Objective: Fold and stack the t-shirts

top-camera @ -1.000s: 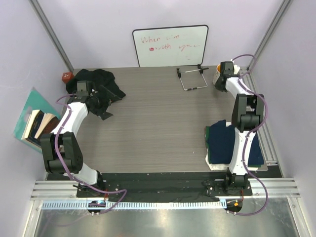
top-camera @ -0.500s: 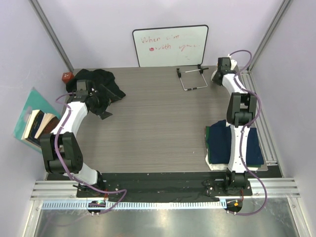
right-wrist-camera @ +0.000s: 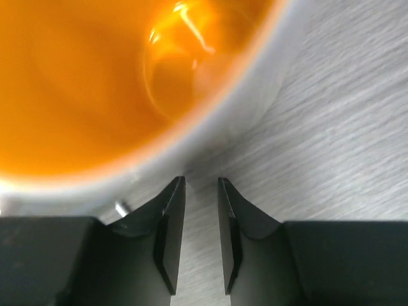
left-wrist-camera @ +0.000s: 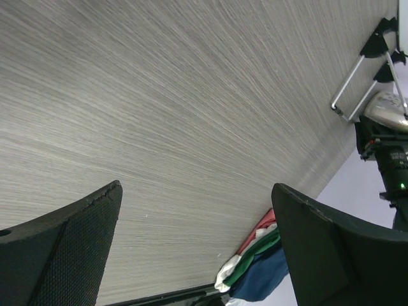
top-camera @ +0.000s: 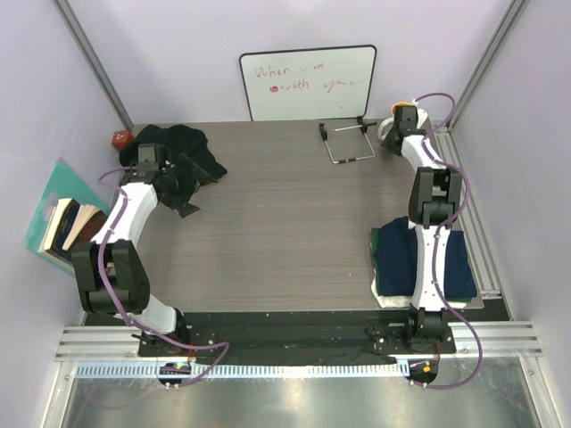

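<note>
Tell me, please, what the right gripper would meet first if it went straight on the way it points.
Probably the white outer wall of the orange-lined cup, just ahead of the right gripper; depth is hard to judge.

The table (top-camera: 285,223) is viewed overhead; the stack (left-wrist-camera: 258,280) beyond the left claw (left-wrist-camera: 196,186) is shared. A cup (right-wrist-camera: 95,76) before the right claw (right-wrist-camera: 201,182) is filmed close-up.

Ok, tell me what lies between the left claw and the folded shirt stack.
Only bare table lies between the open left claw and the folded stack. The left wrist view shows this, and the top view agrees.
</note>
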